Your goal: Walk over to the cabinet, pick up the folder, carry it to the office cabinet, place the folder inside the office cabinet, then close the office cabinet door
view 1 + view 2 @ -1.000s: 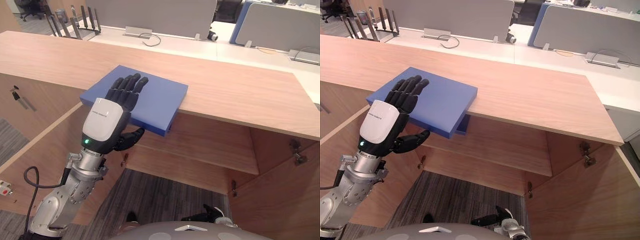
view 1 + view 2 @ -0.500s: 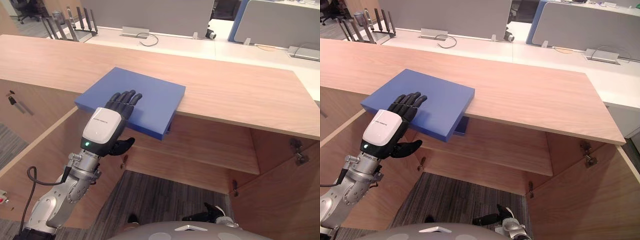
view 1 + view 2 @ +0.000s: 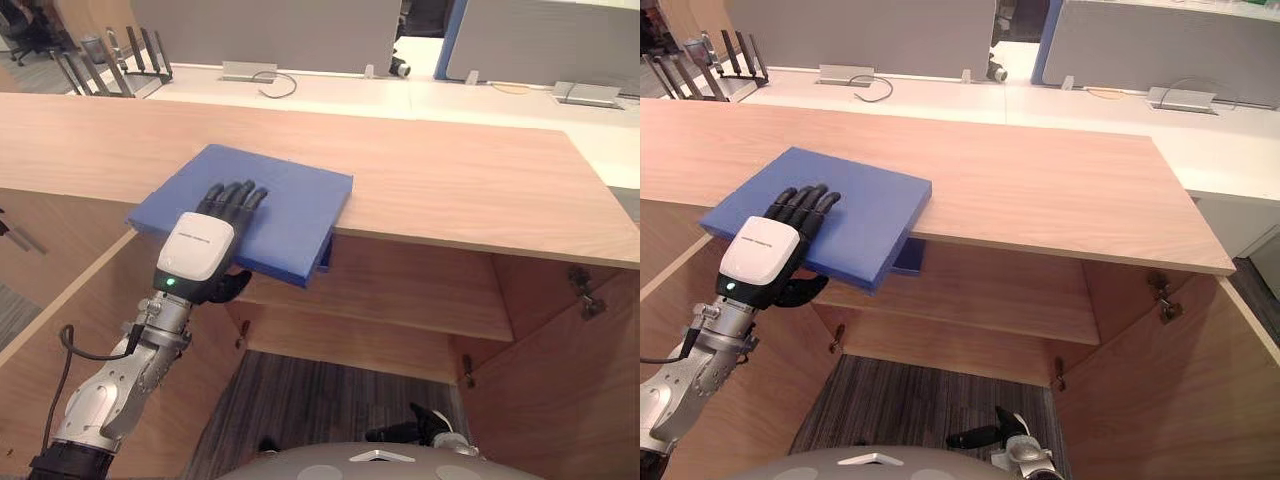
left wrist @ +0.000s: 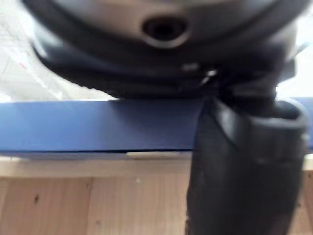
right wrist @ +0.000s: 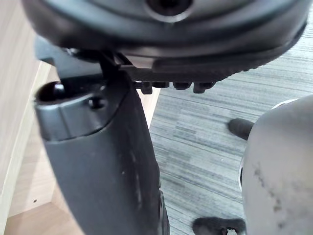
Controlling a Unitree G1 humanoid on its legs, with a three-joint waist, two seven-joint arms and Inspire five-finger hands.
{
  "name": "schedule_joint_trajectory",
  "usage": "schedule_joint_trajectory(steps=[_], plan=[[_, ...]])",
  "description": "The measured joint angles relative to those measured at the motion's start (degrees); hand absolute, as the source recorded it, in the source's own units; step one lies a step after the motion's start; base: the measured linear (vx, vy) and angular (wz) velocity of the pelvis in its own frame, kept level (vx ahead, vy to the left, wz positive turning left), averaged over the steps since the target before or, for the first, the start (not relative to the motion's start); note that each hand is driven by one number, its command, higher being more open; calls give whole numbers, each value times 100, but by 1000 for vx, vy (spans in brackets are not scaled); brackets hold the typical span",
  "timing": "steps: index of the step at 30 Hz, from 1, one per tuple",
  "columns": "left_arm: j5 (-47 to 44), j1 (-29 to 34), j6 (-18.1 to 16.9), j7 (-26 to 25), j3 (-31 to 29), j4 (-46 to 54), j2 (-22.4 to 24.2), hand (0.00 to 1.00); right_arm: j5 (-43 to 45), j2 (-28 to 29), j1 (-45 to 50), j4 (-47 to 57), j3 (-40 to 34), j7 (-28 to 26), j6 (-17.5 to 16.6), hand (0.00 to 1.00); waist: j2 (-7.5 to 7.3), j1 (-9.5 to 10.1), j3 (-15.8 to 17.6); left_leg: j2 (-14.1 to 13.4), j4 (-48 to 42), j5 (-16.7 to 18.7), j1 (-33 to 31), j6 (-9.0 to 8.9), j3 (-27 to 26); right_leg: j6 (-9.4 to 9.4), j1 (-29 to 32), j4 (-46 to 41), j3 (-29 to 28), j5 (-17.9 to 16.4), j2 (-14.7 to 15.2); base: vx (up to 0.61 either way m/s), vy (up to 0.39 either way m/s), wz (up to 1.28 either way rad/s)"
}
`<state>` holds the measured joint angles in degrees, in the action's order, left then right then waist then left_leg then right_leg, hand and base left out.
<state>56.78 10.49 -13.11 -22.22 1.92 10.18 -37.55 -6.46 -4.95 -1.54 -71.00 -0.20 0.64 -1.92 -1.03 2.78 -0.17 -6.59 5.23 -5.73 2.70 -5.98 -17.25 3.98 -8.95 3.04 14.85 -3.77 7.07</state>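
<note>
1. Left hand (image 3: 195,255) has come down since the earlier frame. Its fingers were lifted and fanned above the folder (image 3: 290,200); now they lie flat and close together on its top cover, nearer the front edge. The whole view has shifted too, so the camera moved; the folder looks unmoved.
2. Thumb (image 4: 244,171) hangs in front of the overhanging edge, fingers above: not a pinch yet.
3. Folder lies on the wooden worktop (image 3: 450,190), its near corner jutting over the open cabinet (image 3: 400,290).
4. Judged stiff, flat, fairly thick and moderately heavy, with a smooth cover likely to slip. Best taken at the overhang and gripped deep, or it may pivot.
5. Right hand (image 3: 990,435) hangs low near the floor; it is open and empty.
</note>
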Motion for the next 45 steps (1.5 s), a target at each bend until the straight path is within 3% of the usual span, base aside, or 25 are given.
schedule_joint_trajectory(steps=[12, 20, 25, 29, 33, 38, 45], plan=[[65, -443, 82, -610, -82, 13, 81, 0, 1, 1, -10, 0, -31, 9, 0, 100, 10, -14, -11, 3, -1, 49, 38, -21, -57, -16, -8, 14, -59, -10, 1, 1, -2, -2], [223, -433, 76, -502, -81, 101, 117, 0, 4, -2, -17, 0, -35, 39, 1, 100, 12, -78, -12, 6, 0, 63, 70, -17, -71, -19, -18, 9, -77, -12, 13, -2, -3, -2], [143, -164, 89, -242, 62, 849, 622, 0, 5, -1, 11, -5, -37, 44, 4, 100, 1, -48, -15, 24, -2, 63, 68, -5, -58, -9, -23, -5, -76, -6, 31, 0, 0, 0], [-743, 122, -105, -4, 641, 1830, 1460, 0, 8, 2, 61, -27, -33, 44, 23, 100, 9, 2, -25, 16, -2, 46, 65, 13, -50, -9, 4, -81, -82, -6, 33, 0, 0, 0], [-2443, 255, -433, 513, 1267, 2165, 2196, 0, 15, -2, 28, -78, -22, 38, 66, 100, 62, -30, -74, 0, 1, -34, -13, 45, -20, 15, 133, -215, -83, -40, 36, -56, 2, 1], [-4186, 318, -202, 968, 1275, 2181, 2424, 0, 14, -27, -47, -138, -22, 7, 165, 100, 84, -113, -93, 1, 1, -100, -38, 101, 11, 51, 190, -291, -79, -41, 74, -73, 17, 3], [-6056, 340, -23, 1321, 1072, 2182, 2510, 0, 16, 28, -125, -145, -43, -42, 262, 100, -61, -136, -69, 22, 0, -152, -172, 160, 48, 142, 285, -263, -65, 47, 81, -34, 16, 3]])
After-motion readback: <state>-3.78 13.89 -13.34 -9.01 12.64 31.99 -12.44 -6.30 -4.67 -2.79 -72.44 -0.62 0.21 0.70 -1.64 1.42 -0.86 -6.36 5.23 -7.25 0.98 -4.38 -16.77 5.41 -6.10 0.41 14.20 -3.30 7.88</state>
